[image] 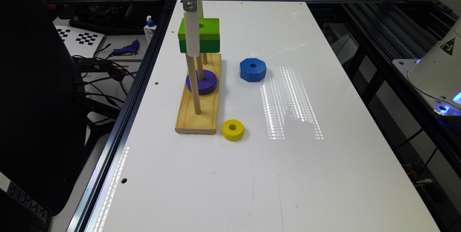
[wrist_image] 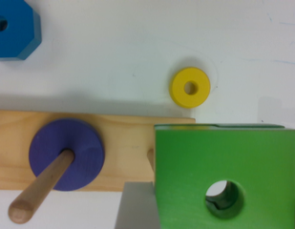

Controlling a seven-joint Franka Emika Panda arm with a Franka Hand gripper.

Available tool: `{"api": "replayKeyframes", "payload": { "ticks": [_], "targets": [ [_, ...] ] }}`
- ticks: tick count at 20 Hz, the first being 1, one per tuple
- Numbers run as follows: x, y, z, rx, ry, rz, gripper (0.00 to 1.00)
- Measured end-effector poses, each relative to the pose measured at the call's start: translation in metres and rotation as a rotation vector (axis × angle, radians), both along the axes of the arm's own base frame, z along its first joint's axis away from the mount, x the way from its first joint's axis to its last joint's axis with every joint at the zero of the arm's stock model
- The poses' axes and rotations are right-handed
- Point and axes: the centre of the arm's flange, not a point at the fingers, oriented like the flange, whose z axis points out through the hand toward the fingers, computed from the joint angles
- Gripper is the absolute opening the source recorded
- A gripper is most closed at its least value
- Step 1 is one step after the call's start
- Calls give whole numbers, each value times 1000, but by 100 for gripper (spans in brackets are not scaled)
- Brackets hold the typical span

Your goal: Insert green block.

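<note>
Your white desk (image: 252, 174) carried a long wooden base (image: 200, 111) with three upright pegs along the exterior view's left side. Above the near end of that base, the green block (image: 205, 35), lime on top and darker green below, hung in the air clear of the wood, its round centre hole facing up. Your hand (image: 192, 37) was clamped on the block's sides, one white finger (image: 191, 26) crossing its near face. A blue octagonal piece (image: 253, 69) lay on the desk just beside the base, toward the exterior view's right. A purple ring (image: 201, 81) sat on the base, threaded on the middle peg (wrist_image: 39, 188). A yellow ring (image: 232, 130) rested on the desk near the base's near corner.
</note>
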Motion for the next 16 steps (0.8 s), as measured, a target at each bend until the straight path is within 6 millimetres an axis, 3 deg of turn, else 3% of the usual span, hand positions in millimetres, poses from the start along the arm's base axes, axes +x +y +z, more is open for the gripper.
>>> {"api": "replayKeyframes", "payload": {
  "ticks": [16],
  "targets": [
    [1, 0, -5, -1, 5, 0, 0]
  ]
}}
